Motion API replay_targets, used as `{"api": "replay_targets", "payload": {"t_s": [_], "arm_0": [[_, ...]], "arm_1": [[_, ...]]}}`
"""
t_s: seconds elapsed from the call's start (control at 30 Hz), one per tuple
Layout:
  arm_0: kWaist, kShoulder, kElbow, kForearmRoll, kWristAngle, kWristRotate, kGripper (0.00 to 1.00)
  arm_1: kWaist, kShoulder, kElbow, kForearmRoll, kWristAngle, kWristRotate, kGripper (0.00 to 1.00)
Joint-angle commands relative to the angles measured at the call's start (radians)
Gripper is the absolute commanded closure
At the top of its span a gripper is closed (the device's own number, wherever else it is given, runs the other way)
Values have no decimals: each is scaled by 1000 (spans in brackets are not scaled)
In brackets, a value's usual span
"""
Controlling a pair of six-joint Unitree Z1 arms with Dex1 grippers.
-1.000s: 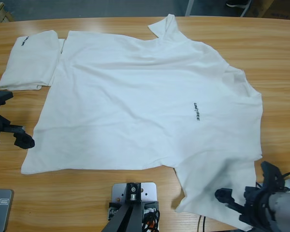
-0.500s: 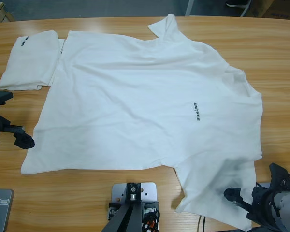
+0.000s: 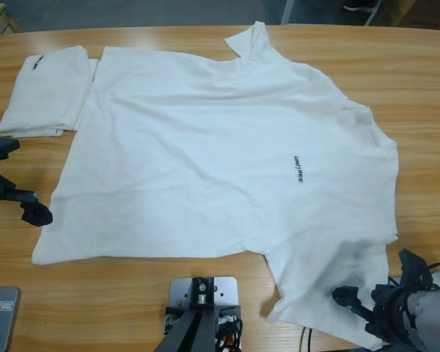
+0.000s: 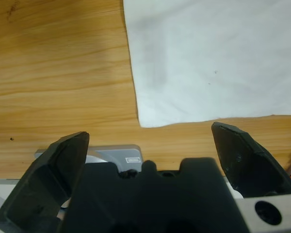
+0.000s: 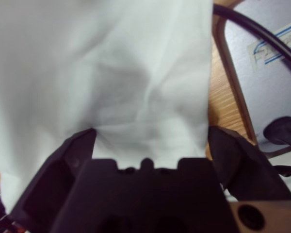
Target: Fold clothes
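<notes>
A large white T-shirt (image 3: pixel 205 154) lies spread flat over most of the table, its small black lettering (image 3: pixel 298 170) right of the middle. A second white shirt (image 3: pixel 44 88) lies folded at the far left. My left gripper (image 3: pixel 18 181) is open over bare wood just left of the spread shirt's hem, touching no cloth. In the left wrist view, a hem corner (image 4: pixel 148 119) lies ahead of the open left gripper (image 4: pixel 150 145). My right gripper (image 3: pixel 378 282) is open at the near sleeve (image 3: pixel 330 286). In the right wrist view, sleeve cloth (image 5: pixel 126 87) fills the gap of the right gripper (image 5: pixel 150 141).
The wooden table (image 3: pixel 418 88) shows bare strips along its right side and front edge. A black cable (image 5: pixel 262 34) runs over a grey surface beside the sleeve. The table's front edge is close under the right gripper.
The right gripper shifted slightly right along the sleeve, then back a little. The left arm and both shirts have not moved.
</notes>
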Motion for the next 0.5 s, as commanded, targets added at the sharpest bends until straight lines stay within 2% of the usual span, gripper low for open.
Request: {"api": "replay_targets", "payload": {"t_s": [0.03,0.1,0.17,0.27,0.3,0.33,0.37,0.47,0.5], "arm_0": [[-5,24,6,2,9,-4,0],[-5,24,7,2,9,-5,0],[-5,25,10,2,8,-7,0],[-5,22,11,2,9,-7,0],[-5,23,11,2,9,-7,0],[-5,24,11,2,8,-7,0],[-5,24,11,2,8,-7,0],[-5,24,12,2,8,-7,0],[-5,24,13,2,8,-7,0]], "arm_1": [[26,29,50,-67,18,19,320],[26,26,48,-67,11,6,416],[26,29,48,-67,8,-19,609],[26,27,46,-69,-1,-46,675],[26,25,45,-69,-5,-55,789],[26,22,45,-68,-9,-66,854],[26,18,45,-67,-12,-74,886],[26,-4,37,-52,-22,-106,902],[26,-14,27,-28,-25,-122,982]]}}
